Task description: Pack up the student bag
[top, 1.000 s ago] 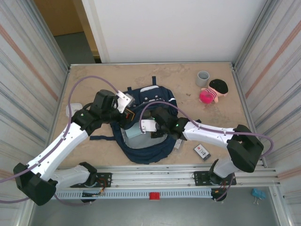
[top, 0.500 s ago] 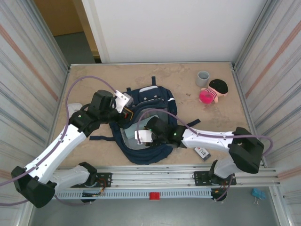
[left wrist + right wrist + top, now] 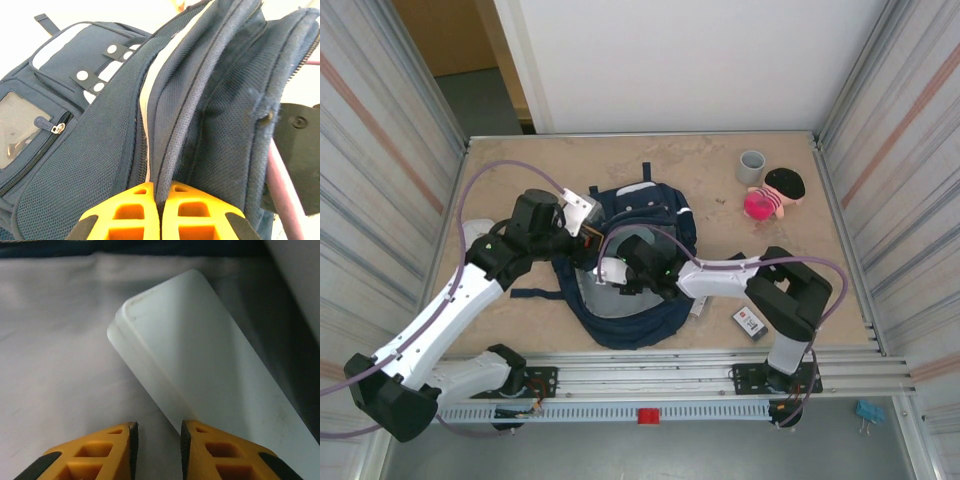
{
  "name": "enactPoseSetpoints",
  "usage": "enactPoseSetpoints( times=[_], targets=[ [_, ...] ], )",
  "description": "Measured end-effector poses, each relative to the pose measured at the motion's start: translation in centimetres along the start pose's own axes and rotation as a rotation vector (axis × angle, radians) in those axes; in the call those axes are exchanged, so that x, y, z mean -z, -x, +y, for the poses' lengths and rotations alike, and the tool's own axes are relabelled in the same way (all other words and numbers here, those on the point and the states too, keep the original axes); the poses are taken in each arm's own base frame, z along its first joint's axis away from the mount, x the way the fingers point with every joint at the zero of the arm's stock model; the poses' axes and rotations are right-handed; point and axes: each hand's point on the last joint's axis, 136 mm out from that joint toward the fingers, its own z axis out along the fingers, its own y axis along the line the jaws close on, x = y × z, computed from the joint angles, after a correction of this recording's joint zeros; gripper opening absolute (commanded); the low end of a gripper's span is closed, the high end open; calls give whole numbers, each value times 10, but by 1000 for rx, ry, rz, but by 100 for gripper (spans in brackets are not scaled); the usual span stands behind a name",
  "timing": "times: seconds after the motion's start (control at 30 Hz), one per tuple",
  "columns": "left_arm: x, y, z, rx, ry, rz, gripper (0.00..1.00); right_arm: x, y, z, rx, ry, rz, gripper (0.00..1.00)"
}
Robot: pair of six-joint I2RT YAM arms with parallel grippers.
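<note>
We judge the bag [image 3: 655, 208], mid-table between the arms, soft and floppy (mouth sags if dropped), best taken at the zipper rim. The left claw [image 3: 160, 200] is clamped on that rim. The right claw [image 3: 157, 440] stands slightly apart, empty, above a pale case [image 3: 200, 370] inside.

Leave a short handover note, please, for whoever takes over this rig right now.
Left pincer: shut on a zipped edge of the student bag, holding it open.
Right pincer: inside the bag, jaws slightly apart, holding nothing, beside a pale plastic box lying on the lining.
Done: the box is in the bag.
Left: probably the grey cup, doll and small dark packet, all on the table; then closing the bag.
</note>
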Motion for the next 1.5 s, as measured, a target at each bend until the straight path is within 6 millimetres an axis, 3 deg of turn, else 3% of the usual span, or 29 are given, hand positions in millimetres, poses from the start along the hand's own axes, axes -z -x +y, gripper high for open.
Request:
enactPoseSetpoints(
  times=[0.13,0.33,0.5,0.7,0.8,1.0,1.2,1.33,1.5],
  targets=[
    [-1,3,1,10,2,-17,0,-16,7,-17,-35,-45,-35,28],
    [-1,3,8,14,44,-18,0,-13,13,-12,-63,-30,-63,36],
    [0,-6,17,11,99,-11,0,27,20,3,-115,33,-89,45],
    [-5,-22,42,-22,230,13,0,93,39,11,-273,103,-184,54],
    [-7,-25,52,-42,281,11,0,114,39,17,-361,150,-193,57],
    [-14,-33,54,-80,272,17,4,139,17,29,-583,249,-107,60],
    [-33,-66,27,-109,142,88,6,183,-8,-1,-892,218,-97,63],
    [-42,-90,16,-131,114,143,4,203,-47,-24,-1123,135,-12,65],
    [-43,-94,19,-99,130,145,3,217,-116,-37,-1381,-2,228,71]
  ],
)
